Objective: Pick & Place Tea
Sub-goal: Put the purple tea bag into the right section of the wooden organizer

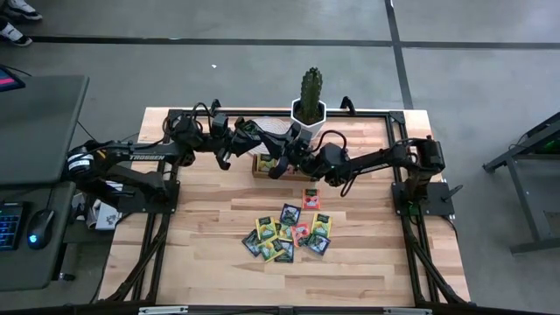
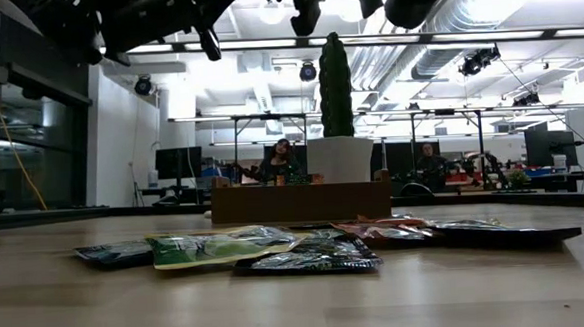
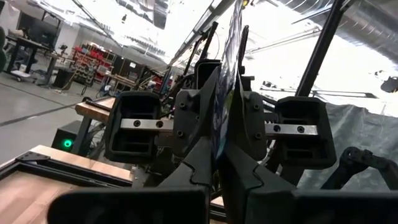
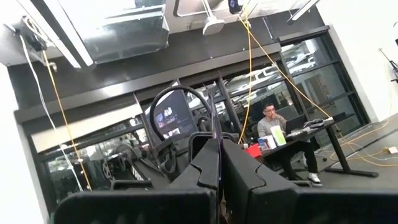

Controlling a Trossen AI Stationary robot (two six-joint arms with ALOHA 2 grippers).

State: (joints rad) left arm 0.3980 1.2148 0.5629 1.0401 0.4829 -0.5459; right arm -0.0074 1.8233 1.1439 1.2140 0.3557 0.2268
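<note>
Open industrial lab or workshop, concrete floor (image 1: 262, 70), exposed ceiling ducts (image 2: 504, 12), strip lights, rows of workbenches (image 2: 453, 180), monitors, seated people (image 2: 280, 164) at desks, glass walls.

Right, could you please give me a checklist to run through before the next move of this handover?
1. Left gripper shut on the tea packet: ok.
2. Right gripper shut on the same packet: ok, both hold it.
3. Free compartment in the wooden tray: cannot tell, the arms hide it.
4. Cactus pot clear of both arms: ok.
5. Other packets lying on the table, away from the arms: ok.
</note>
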